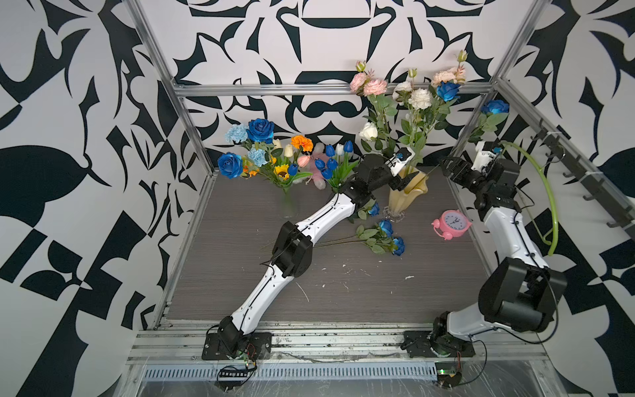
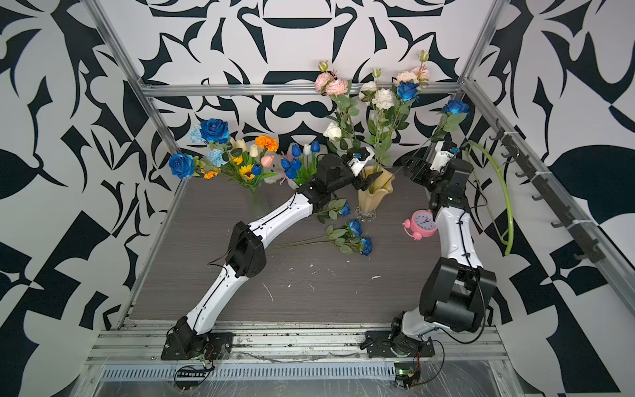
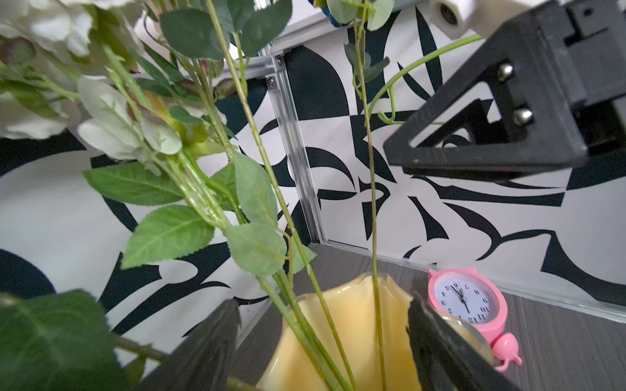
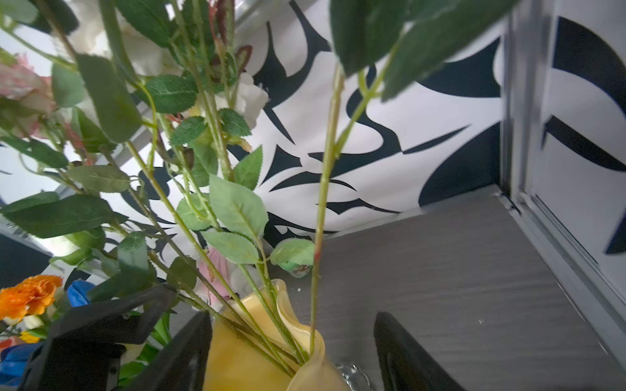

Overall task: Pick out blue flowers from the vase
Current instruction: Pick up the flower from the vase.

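- The left gripper [image 3: 323, 303] is wide open at the rim of the yellow vase [image 3: 352, 325]. The vase mouth lies between its fingers.
- The right gripper [image 4: 293, 318] is also spread wide. A green stem [image 4: 321, 203] passes between its fingers into the vase, and neither finger touches it.
- One blue rose [image 1: 494, 107] stands high above the right gripper, and a second blue rose [image 1: 447, 91] stands high between both grippers.
- Three blue roses [image 1: 386, 227] lie on the table [image 1: 343, 292], below the left gripper and toward its base.
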### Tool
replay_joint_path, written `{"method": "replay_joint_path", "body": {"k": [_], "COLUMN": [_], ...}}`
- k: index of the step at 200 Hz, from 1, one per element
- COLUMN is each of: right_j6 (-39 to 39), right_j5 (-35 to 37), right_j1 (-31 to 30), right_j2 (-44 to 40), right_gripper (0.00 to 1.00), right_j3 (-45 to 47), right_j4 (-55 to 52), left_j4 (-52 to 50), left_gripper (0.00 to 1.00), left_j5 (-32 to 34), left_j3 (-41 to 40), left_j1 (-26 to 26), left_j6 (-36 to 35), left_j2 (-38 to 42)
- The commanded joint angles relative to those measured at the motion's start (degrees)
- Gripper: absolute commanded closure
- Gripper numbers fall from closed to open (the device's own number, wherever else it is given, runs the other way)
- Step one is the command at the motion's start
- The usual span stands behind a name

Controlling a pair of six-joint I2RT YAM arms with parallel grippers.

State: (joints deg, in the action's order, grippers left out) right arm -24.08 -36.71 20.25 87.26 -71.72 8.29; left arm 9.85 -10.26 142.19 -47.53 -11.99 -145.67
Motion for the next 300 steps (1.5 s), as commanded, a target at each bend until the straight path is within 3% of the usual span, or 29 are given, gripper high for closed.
{"method": "replay_joint_path", "body": {"k": [1,77,168,300], "right_j6": [-0.18,-10.73,-3.93,0.12], "right_j5": [-6.59,-15.90,-17.19,-18.05], "right_j1": [0.05,-0.54,-6.39,-14.00], "right_j2": [2.38,9.28,11.94,11.45], "right_gripper": [0.26,0.26,0.27,0.29], "right_j3": [-0.79,-5.35,-14.13,-16.69], "right_j4": [8.64,25.01,15.30,8.51], "left_j4": [0.37,-0.30,-0.71,-0.57], "left_gripper": [0.17,0.17,0.17,0.17], "left_j5": [-0.97,-1.25,-1.51,-1.78], "left_j3": [-0.78,2.02,3.27,-0.48], "left_j1": [0.20,0.20,0.23,0.23], "left_j6": [0.12,0.47,1.18,1.42], "left_j2": [3.56,1.65,0.69,2.92]}}
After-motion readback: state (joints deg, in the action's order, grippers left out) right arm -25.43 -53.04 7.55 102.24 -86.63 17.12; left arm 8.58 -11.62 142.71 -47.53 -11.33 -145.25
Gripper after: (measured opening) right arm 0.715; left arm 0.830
